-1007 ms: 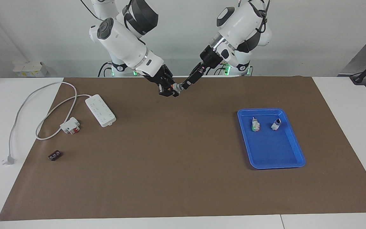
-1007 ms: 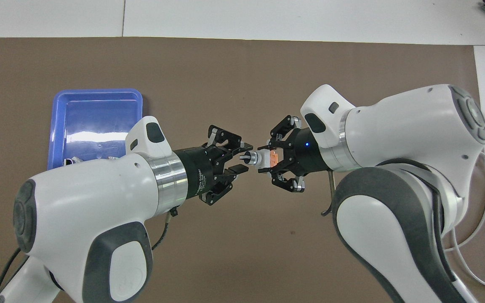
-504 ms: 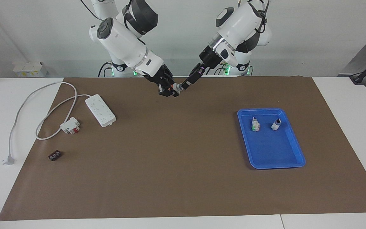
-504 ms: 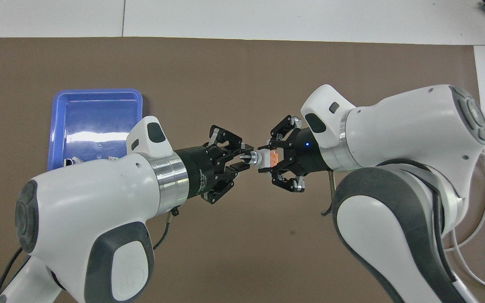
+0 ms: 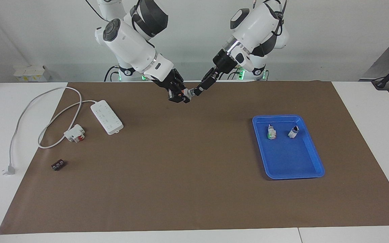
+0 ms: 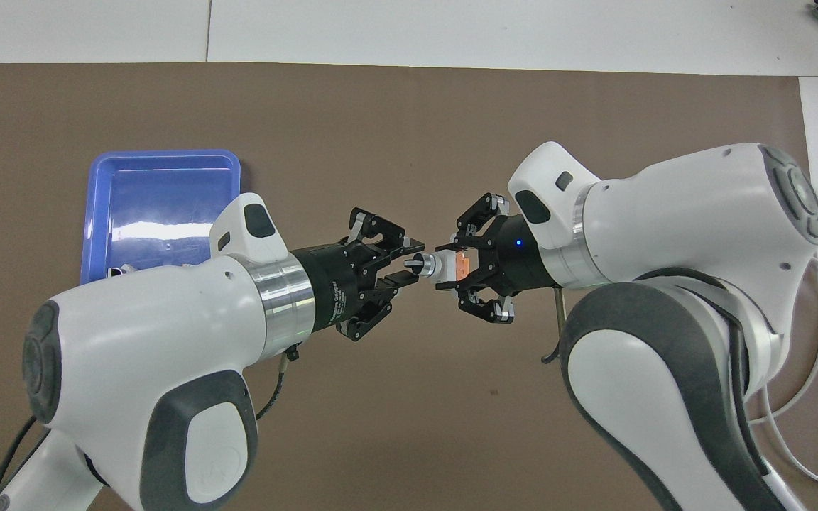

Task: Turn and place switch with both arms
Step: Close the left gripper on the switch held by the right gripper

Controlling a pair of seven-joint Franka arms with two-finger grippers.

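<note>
The switch (image 6: 442,267) is held in the air above the brown mat (image 6: 409,142), well apart from the blue tray (image 6: 160,160). The right end effector (image 6: 460,267) is clenched on its orange-red end. The left end effector (image 6: 409,262) has its fingertips on either side of the knob, but whether they grip it cannot be told.

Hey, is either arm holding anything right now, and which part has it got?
The right gripper holds the switch in the air by its orange-red end. The left gripper has its fingertips at the knob end.
</note>
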